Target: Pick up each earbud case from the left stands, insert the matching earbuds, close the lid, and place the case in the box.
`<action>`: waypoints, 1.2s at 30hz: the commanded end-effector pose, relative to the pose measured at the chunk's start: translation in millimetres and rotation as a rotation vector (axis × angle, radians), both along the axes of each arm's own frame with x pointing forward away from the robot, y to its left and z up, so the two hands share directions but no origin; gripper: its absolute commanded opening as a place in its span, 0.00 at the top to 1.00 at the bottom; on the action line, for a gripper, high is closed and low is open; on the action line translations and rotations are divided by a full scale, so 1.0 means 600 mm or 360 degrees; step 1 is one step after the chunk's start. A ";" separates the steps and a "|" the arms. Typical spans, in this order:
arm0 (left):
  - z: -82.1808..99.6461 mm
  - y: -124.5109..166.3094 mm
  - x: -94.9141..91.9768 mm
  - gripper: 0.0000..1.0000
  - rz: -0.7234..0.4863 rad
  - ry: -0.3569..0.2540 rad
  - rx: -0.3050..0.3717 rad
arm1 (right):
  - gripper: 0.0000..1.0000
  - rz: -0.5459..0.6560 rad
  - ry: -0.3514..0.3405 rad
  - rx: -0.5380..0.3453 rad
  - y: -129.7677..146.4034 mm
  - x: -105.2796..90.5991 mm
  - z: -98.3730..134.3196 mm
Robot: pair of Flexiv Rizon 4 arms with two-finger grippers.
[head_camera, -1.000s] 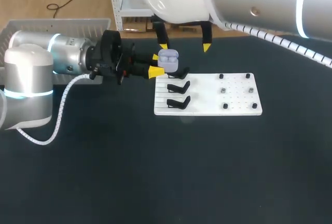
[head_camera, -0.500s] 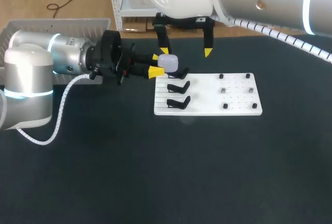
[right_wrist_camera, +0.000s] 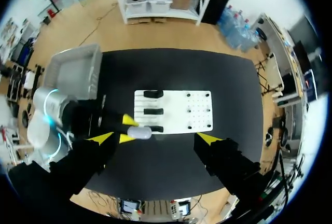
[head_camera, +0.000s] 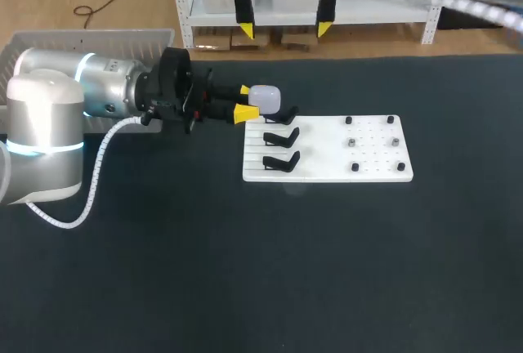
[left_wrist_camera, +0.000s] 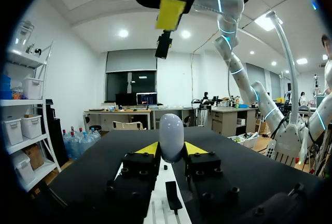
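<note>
1. Already shut, the case (head_camera: 265, 97) is clamped between the left gripper's (head_camera: 244, 100) fingers.
2. The right gripper (head_camera: 284, 30) is held apart, well above it.
3. Placement in the box (head_camera: 90, 38), behind the left gripper, is judged still to be done.

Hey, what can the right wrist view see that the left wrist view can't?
Only the right wrist view: the whole white rectangular board and the grey plastic box beside the left arm. Only the left wrist view: close up, the left gripper pinching the closed white rounded earbud case from both sides. Both: that case, held.
</note>
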State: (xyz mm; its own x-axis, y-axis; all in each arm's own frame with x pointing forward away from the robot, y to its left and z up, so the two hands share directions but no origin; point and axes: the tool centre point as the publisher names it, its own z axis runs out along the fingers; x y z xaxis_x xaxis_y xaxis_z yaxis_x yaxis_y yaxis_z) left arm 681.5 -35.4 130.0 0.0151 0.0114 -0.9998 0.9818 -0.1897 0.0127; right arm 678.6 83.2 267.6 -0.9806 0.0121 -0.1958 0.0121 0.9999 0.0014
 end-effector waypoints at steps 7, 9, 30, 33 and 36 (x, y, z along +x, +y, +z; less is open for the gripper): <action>-0.001 0.000 -0.003 1.00 0.0008 -0.0005 -0.0002 | 0.00 0.0617 -0.0542 0.0695 -0.063 -0.081 -0.003; 0.008 0.009 -0.003 1.00 0.0096 0.0058 -0.0017 | 0.00 0.0687 -0.0563 0.0736 -0.066 -0.087 0.002; 0.194 0.175 -0.006 1.00 0.0863 0.0091 -0.0115 | 0.00 0.0736 -0.0583 0.0786 -0.067 -0.091 0.006; 0.203 0.215 0.007 1.00 0.0981 0.0073 -0.0060 | 0.00 0.0736 -0.0583 0.0786 -0.067 -0.091 0.006; 0.190 0.262 0.027 1.00 0.1115 0.0101 0.0033 | 0.00 0.0736 -0.0583 0.0786 -0.067 -0.091 0.006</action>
State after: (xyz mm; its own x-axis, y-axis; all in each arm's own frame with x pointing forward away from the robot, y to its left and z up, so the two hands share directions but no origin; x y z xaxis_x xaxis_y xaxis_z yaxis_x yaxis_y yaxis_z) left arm 707.5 98.5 238.7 -0.0323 -0.0255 -0.9992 0.9743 0.2221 -0.0372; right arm 628.2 44.1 272.9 -0.8152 -0.2740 -0.5102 -0.4984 0.7807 0.3770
